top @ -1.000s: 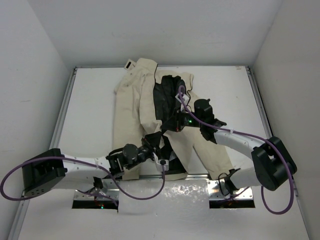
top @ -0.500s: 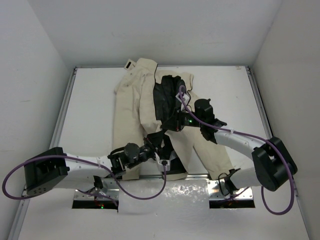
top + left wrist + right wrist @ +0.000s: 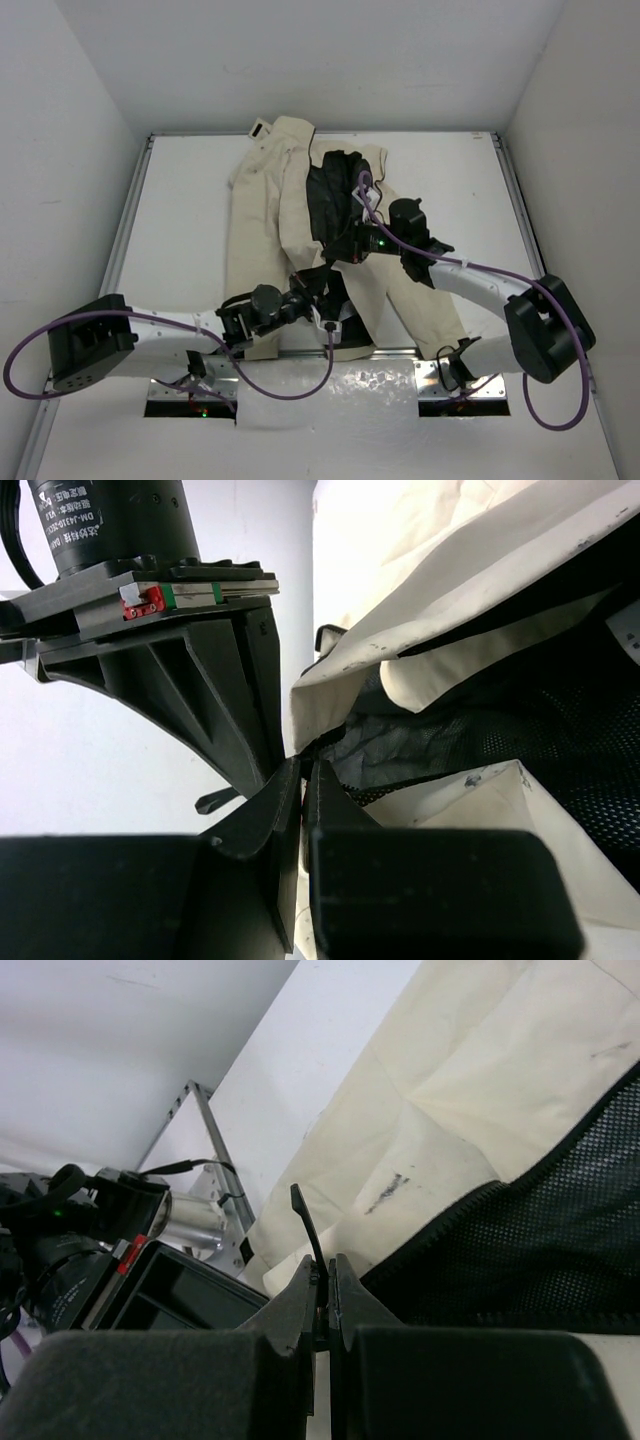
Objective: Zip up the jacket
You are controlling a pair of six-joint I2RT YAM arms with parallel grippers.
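A robot lab cell: plain white walls (image 3: 300,60) enclosing a white table (image 3: 180,230).

Left arm (image 3: 165,335): white link, black joint box at 8 o'clock. Right arm (image 3: 480,283): same, box at 4 o'clock. Purple cable (image 3: 362,183) loops along each. Green LED (image 3: 378,243) on right wrist. Left wrist: black motor (image 3: 110,520) with white lettering, red-green tag (image 3: 142,598). Fingers (image 3: 285,1310) matte black.

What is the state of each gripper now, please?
Left gripper: closed, pinching the jacket edge.
Right gripper: closed on a thin dark tab.
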